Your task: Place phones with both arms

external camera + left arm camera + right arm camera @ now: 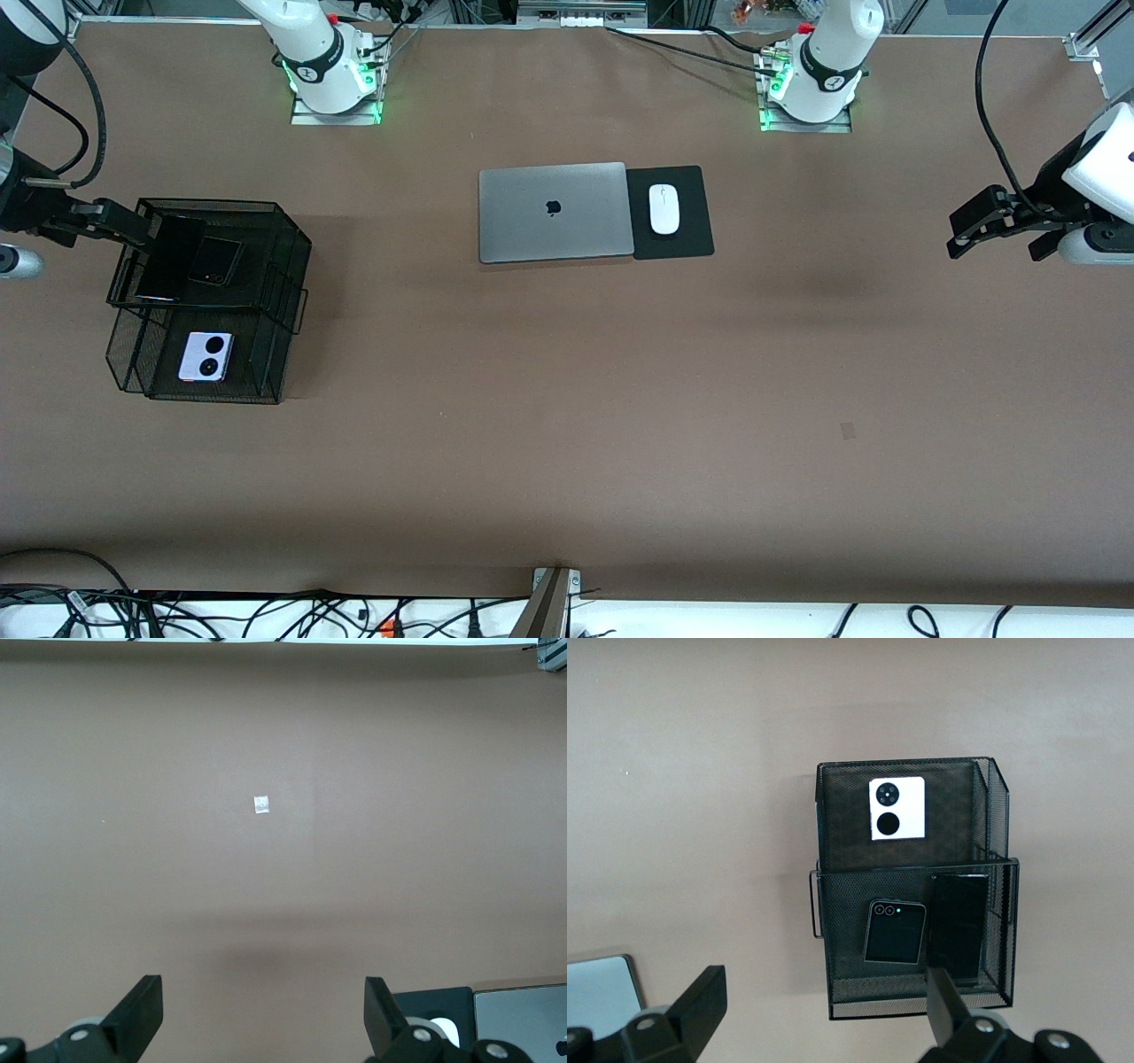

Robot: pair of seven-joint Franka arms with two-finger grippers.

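Note:
A black mesh two-tier tray [292, 244] stands at the right arm's end of the table. Its upper tier holds the long thin black phone [168, 259] beside the small squarish black phone [215, 261]. The lower tier, nearer the front camera, holds the lavender-white phone [205, 356]. The right wrist view shows the tray [824, 815], the lavender-white phone [897, 809], the small black phone [894, 931] and the long black phone [958, 926]. My right gripper [124, 226] [824, 1005] is open and empty, over the upper tier's edge. My left gripper [957, 235] [263, 1010] is open and empty over bare table at the left arm's end.
A shut silver laptop [554, 211] lies mid-table beside a black mouse pad [687, 239] with a white mouse [664, 209]. The left wrist view shows the pad's corner [443, 1005], the laptop's edge [523, 1014] and a small white mark [261, 804] on the table.

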